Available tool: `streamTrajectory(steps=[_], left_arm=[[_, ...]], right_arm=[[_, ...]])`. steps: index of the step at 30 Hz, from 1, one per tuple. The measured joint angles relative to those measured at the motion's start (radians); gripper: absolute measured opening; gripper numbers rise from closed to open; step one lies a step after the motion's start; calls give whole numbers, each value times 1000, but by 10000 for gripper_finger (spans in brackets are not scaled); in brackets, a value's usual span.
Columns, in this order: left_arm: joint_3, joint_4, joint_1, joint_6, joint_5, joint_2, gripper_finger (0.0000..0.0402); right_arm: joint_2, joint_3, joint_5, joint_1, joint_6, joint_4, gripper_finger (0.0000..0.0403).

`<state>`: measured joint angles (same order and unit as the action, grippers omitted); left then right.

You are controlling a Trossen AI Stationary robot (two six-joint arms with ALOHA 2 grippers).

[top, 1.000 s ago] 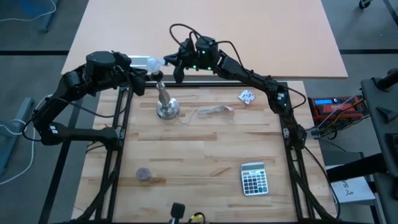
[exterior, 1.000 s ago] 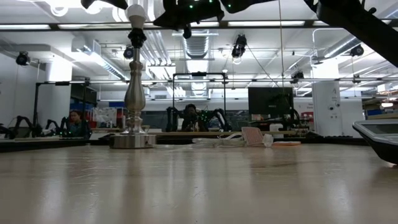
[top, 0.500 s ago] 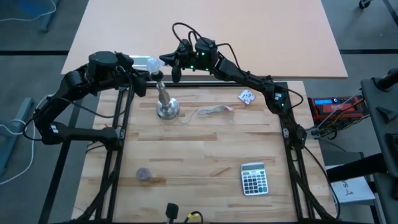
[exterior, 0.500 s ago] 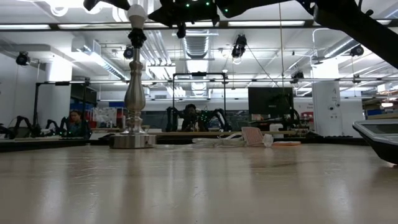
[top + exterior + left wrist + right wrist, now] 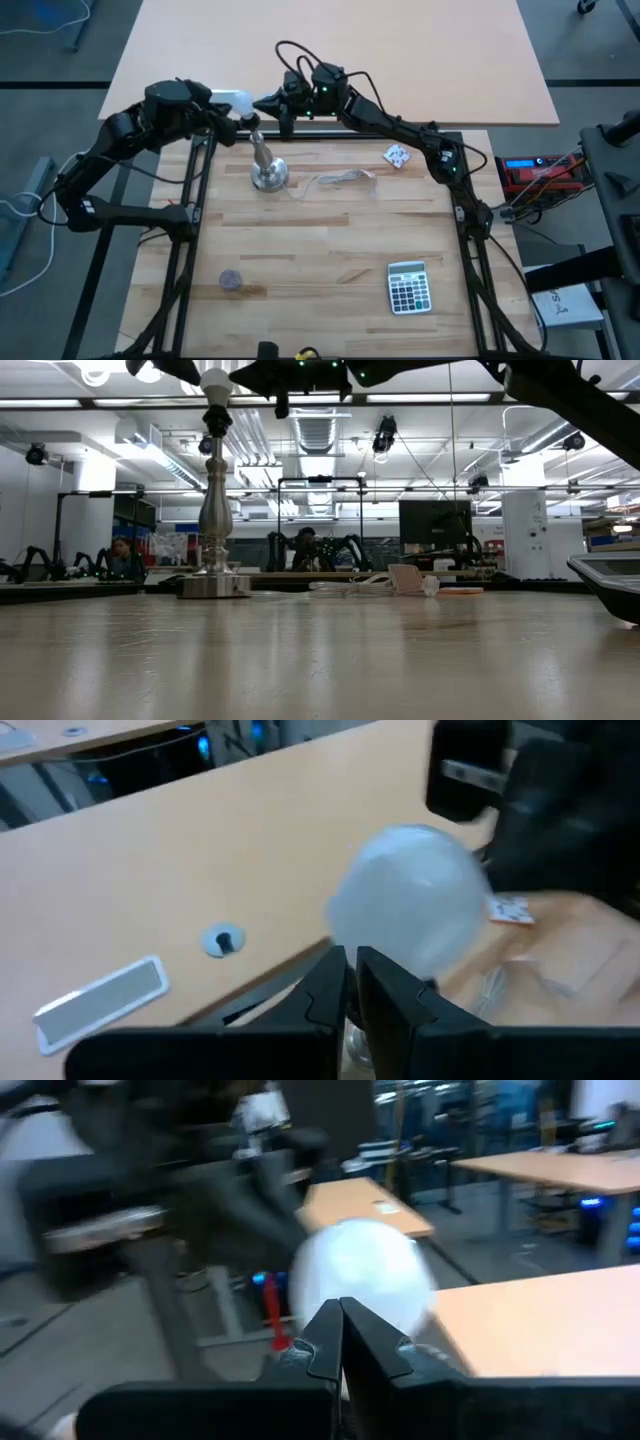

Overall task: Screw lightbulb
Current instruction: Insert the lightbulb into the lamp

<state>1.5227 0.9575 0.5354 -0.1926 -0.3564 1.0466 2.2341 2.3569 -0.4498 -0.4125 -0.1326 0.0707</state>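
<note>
A: Where's the bulb (image 5: pixel 243 103)?

B: On top of the stand (image 5: pixel 266 170), at the far left part of the bench (image 5: pixel 330 250). From bench height the bulb (image 5: pixel 216 380) sits white and upright on the stand's dark socket.

A: And the arms?

B: Both meet at it. The left gripper (image 5: pixel 232 122) comes in from the left and the right gripper (image 5: pixel 262 103) from the right, one on each side of the bulb.

A: Jaws?

B: The left wrist view shows the left jaws nearly together with only a slit between them, just under the globe (image 5: pixel 408 900); nothing is seen clamped in them. The right jaws are pressed together, their tip pointing at the bulb (image 5: pixel 362 1270). Whether either tip touches the glass, I cannot tell.

A: Anything else on the bench?

B: A calculator (image 5: pixel 408 286) near the front right, a paper scrap (image 5: pixel 397 155) at the far right, a cord (image 5: pixel 335 180) trailing from the stand's base, and a small round disc (image 5: pixel 231 280) near the front left.
</note>
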Motion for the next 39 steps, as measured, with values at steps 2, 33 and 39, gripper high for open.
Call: streamTrajectory(steps=[2,33,39], left_arm=[[0,-1,0,1,-12,0,20],[-1,14,-2,-27,157,18,20],[-1,9,0,-27,100,11,20]], right_arm=[[0,0,-18,4,0,11,0],[-30,-1,118,9,106,75,0],[-30,-1,50,22,94,83,0]])
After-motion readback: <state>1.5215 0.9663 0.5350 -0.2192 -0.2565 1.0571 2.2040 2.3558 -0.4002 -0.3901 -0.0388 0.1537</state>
